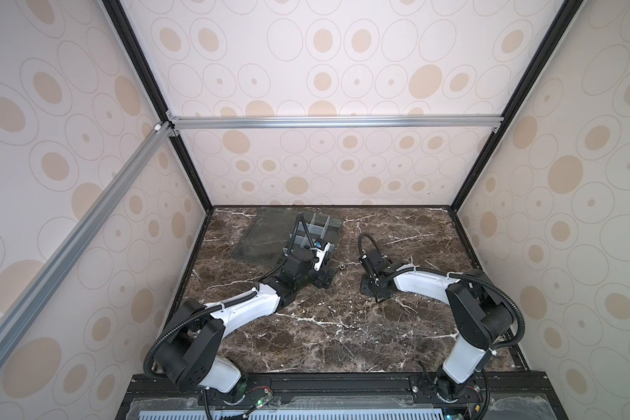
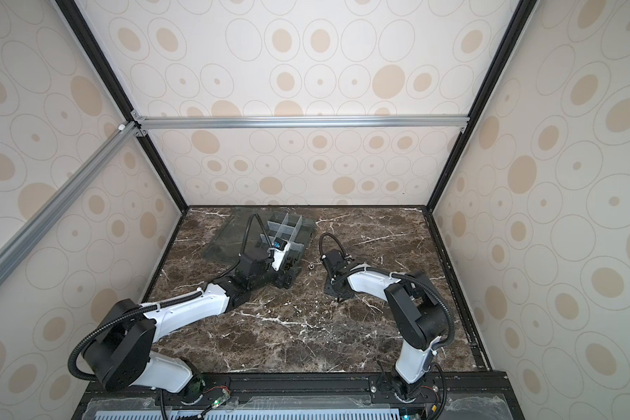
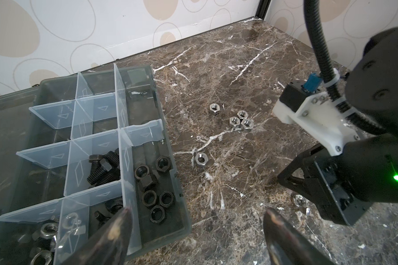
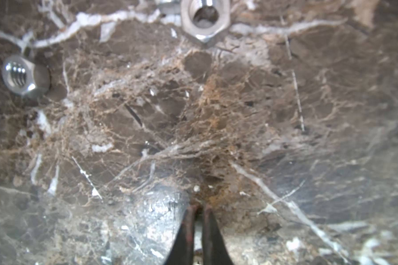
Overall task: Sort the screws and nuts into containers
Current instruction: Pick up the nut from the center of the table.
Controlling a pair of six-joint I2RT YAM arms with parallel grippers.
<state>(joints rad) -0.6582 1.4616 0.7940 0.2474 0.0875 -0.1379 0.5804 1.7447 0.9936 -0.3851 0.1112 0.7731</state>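
no text, label, brand or number can be read in any view. the frosted dividers (image 3: pixel 78 168) of the containers (image 3: pixel 168 146) carry only faint moulded triangle and diamond outlines, no letters. a small blue patch (image 1: pixel 319 244) on the left wrist's camera housing shows in both top views (image 2: pixel 279 243), too small to read.

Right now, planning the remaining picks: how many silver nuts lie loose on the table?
6 silver nuts in the left wrist view: one alone, three clustered, one nearer the organizer box, one beside the right gripper. More may hide behind that arm.
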